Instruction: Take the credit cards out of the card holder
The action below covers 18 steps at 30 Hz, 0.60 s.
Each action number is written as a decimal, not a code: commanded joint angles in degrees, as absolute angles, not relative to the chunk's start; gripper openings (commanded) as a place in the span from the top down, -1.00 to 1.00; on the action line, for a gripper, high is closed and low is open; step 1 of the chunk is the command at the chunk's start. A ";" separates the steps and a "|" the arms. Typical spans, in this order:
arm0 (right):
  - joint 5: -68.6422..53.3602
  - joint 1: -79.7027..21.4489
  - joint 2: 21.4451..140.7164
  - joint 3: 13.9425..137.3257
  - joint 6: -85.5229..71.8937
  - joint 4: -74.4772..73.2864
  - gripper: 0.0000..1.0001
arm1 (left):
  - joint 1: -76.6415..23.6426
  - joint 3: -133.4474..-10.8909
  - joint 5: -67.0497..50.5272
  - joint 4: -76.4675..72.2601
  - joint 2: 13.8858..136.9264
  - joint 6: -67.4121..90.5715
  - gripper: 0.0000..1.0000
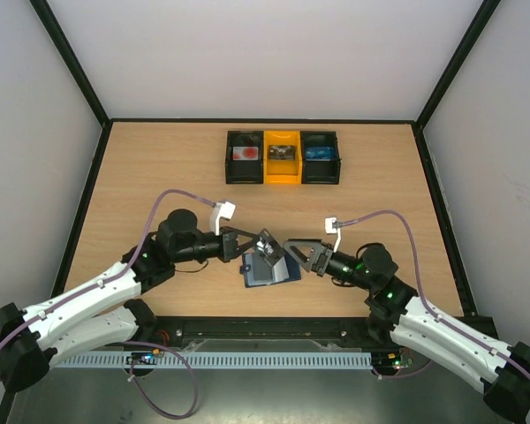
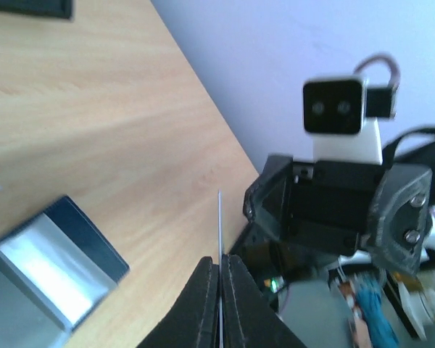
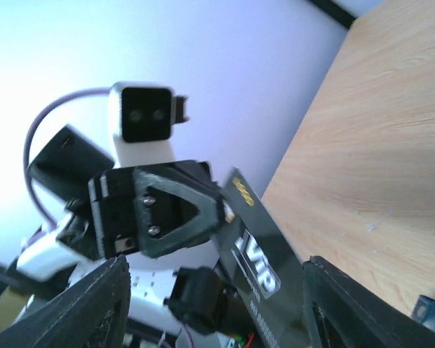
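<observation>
White arms (image 1: 79,305) with black joints (image 1: 178,231), mauve cables (image 1: 159,205), white wrist cameras (image 1: 225,212).

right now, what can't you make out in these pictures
- card print: right wrist view, blurred, runs off the bottom edge.
- card holder pockets: top view, left gripper and card overlap part of them; left wrist frame edge crops them.
- bins contents: top view, too small.
</observation>
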<state>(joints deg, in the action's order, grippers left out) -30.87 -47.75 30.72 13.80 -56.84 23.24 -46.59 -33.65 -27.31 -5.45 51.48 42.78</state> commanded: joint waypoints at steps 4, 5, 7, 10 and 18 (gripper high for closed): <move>-13.66 -47.81 33.10 9.20 -68.16 36.89 -0.36 | -46.32 -25.47 -8.43 -26.72 50.97 57.86 0.95; -13.05 -47.81 33.73 9.55 -68.57 37.88 -0.38 | -46.27 -24.13 -6.84 -29.98 51.05 60.16 0.95; -12.25 -47.81 35.44 10.94 -68.86 38.31 -0.39 | -46.28 -22.04 -3.59 -34.32 51.06 63.75 0.95; -10.18 -47.81 38.71 15.39 -69.03 31.91 -0.38 | -46.31 -20.13 -0.95 -40.52 51.52 66.70 0.95; -15.36 -47.81 47.51 20.94 -69.24 33.33 -0.33 | -46.31 -18.11 -0.22 -57.10 56.75 72.23 0.95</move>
<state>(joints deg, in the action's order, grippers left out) -13.39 -47.75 44.49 18.48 -68.27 30.81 -46.57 -19.29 -2.24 -43.18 54.22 68.23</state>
